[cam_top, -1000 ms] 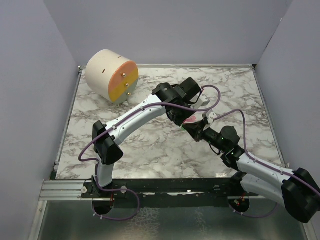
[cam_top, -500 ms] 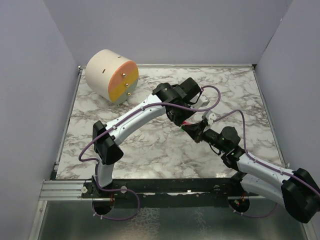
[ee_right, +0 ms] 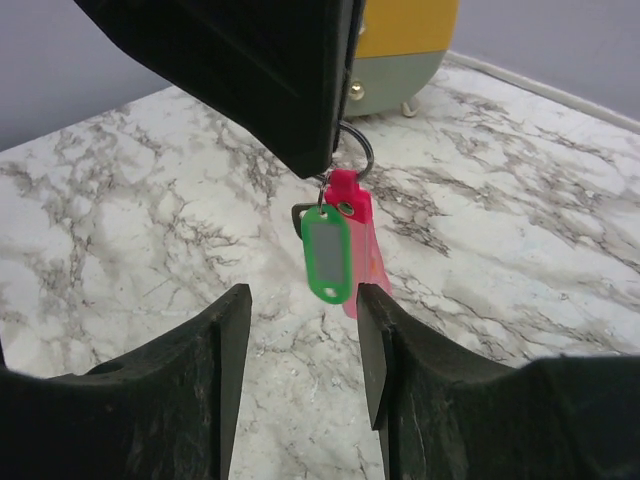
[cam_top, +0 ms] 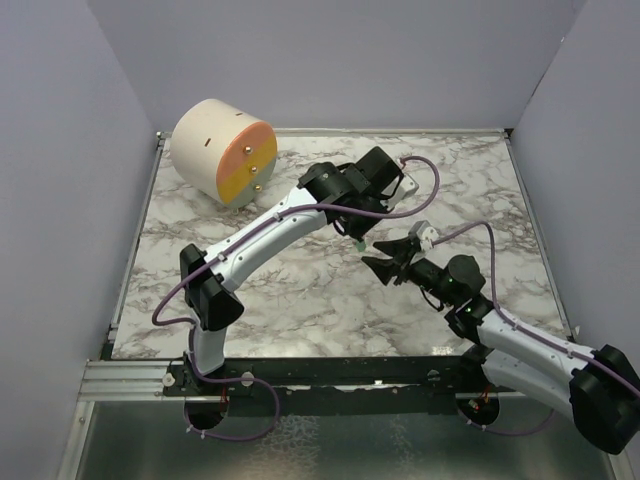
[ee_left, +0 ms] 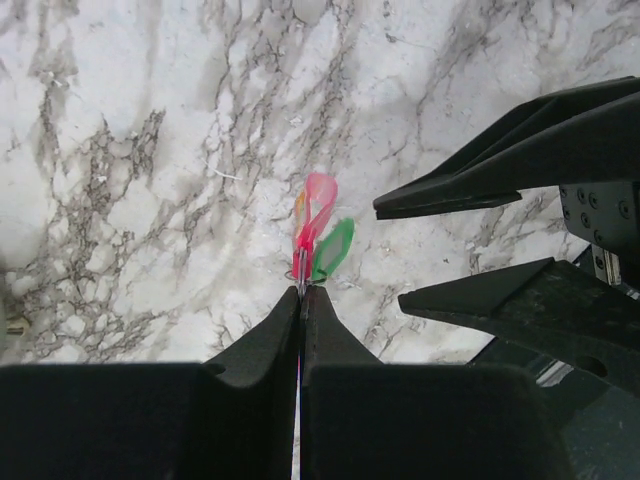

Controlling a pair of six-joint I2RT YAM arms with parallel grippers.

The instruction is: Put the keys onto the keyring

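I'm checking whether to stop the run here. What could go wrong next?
The left gripper pinches the keyring only by its thin ring at the fingertips, so it may slip. The right gripper stands open close to the hanging green key; closing or advancing could knock it or strike the left gripper.

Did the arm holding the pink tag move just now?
Yes. The left gripper, shut on the keyring, shifted a little up in the top view, toward the back wall.
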